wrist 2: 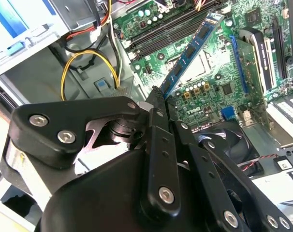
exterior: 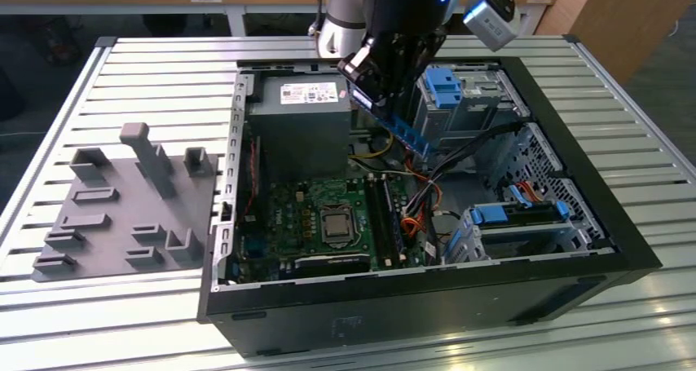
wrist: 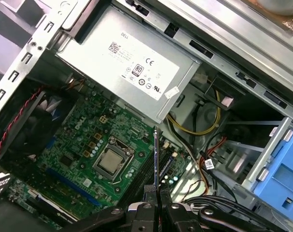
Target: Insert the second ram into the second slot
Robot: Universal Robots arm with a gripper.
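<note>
While the gripper clamps the ram near its middle, tilted above the board and clear of the slots, the approach step is judged in hand; seating calls for levelling it over its slot.

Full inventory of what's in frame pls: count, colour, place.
table: 1, silver slats, under everything
computer case: 1, black, open, on the table
fixture tray: 1, grey, on the table, exterior view's left of the case
power supply: 1, grey, inside the case
motherboard: 1, green, case floor
processor: 1, silver, mid-motherboard
drive latches: 2, blue, exterior view's right side of the case
cable loop: 1, yellow, near the power supply
second ram: 1, blue, tilted above the motherboard, not seated
arm: 1, silver and black, above the case
hand: 1, black, shut on the second ram
</note>
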